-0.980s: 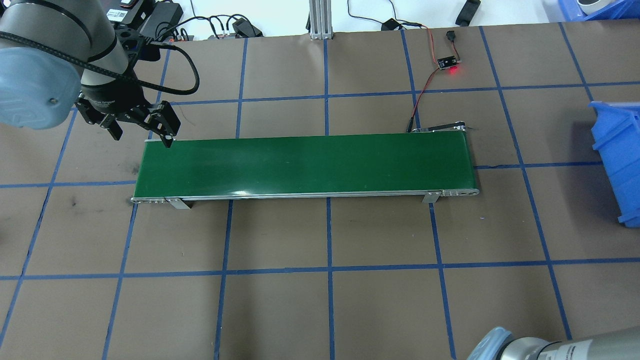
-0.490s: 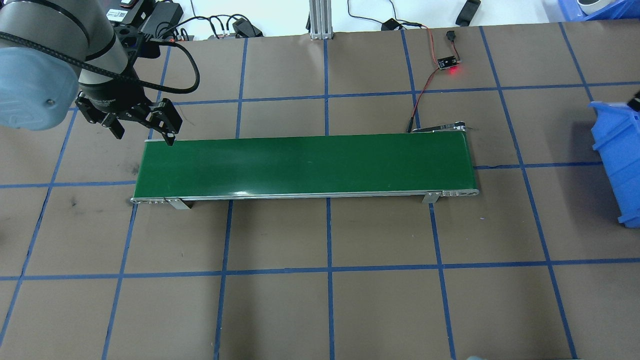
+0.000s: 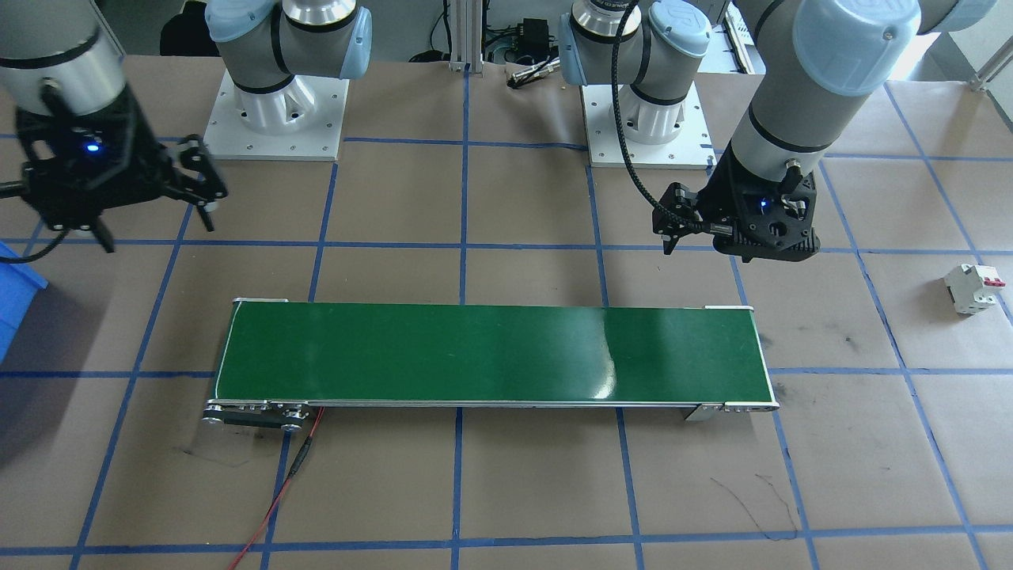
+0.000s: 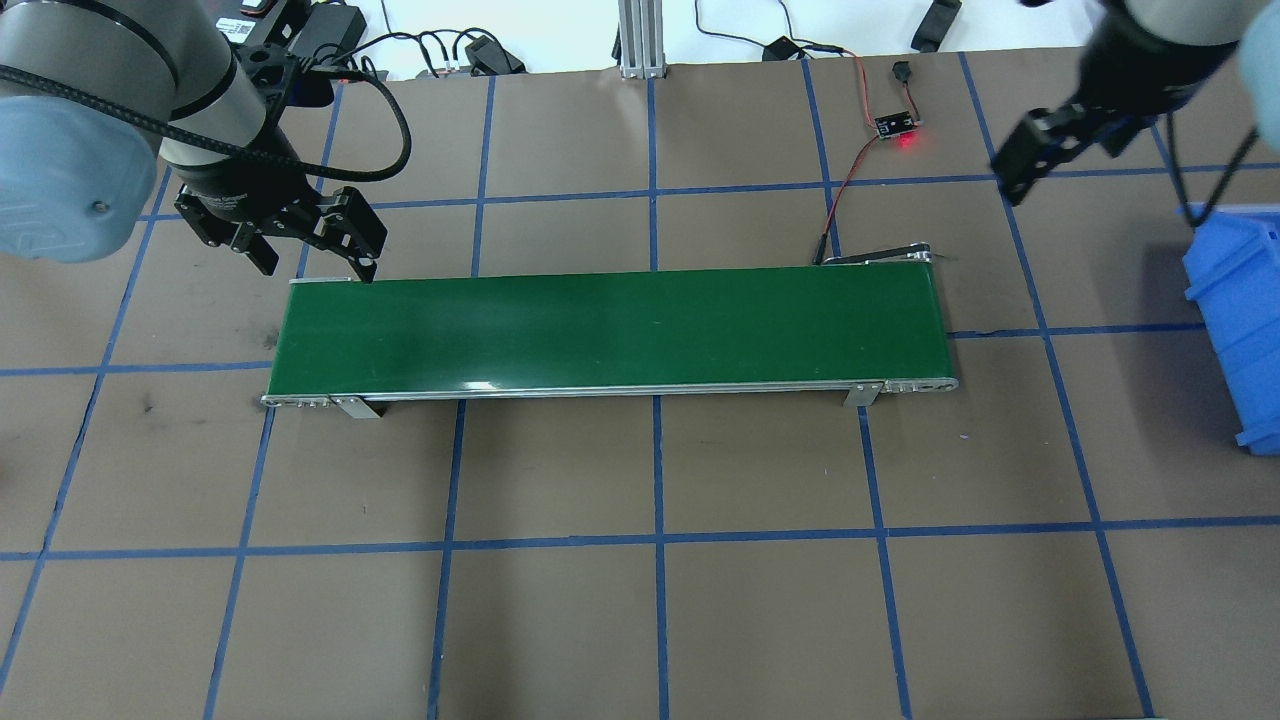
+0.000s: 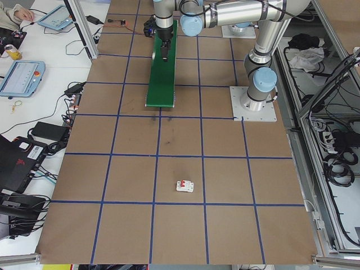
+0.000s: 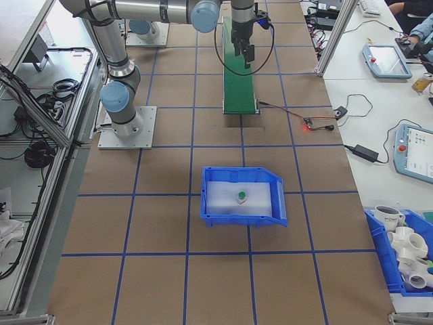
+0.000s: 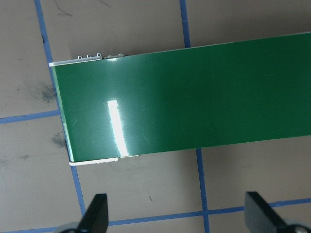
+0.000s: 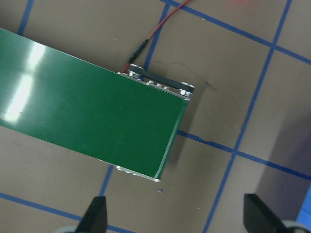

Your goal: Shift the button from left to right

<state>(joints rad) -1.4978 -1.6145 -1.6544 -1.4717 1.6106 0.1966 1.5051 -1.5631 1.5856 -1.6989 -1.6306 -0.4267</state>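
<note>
The button [image 6: 241, 196], with its round green cap, lies inside the blue bin [image 6: 237, 218] on the robot's right side of the table, seen only in the exterior right view. My left gripper [image 4: 318, 270] hangs open over the far left corner of the green conveyor belt [image 4: 610, 330], and the left wrist view shows nothing between its fingertips [image 7: 97, 213]. My right gripper [image 3: 158, 233] is open and empty too, raised above the table between the belt's right end [image 8: 146, 131] and the bin.
A white circuit breaker with a red lever [image 3: 973, 286] lies on the table far out on the robot's left. A small board with a red light [image 4: 897, 127] and its wires sit behind the belt. The blue bin [image 4: 1235, 310] stands at the right edge.
The right arm has swung from the near right corner up to the far right, above the table beside the bin. The left gripper has shifted slightly right, staying open.
</note>
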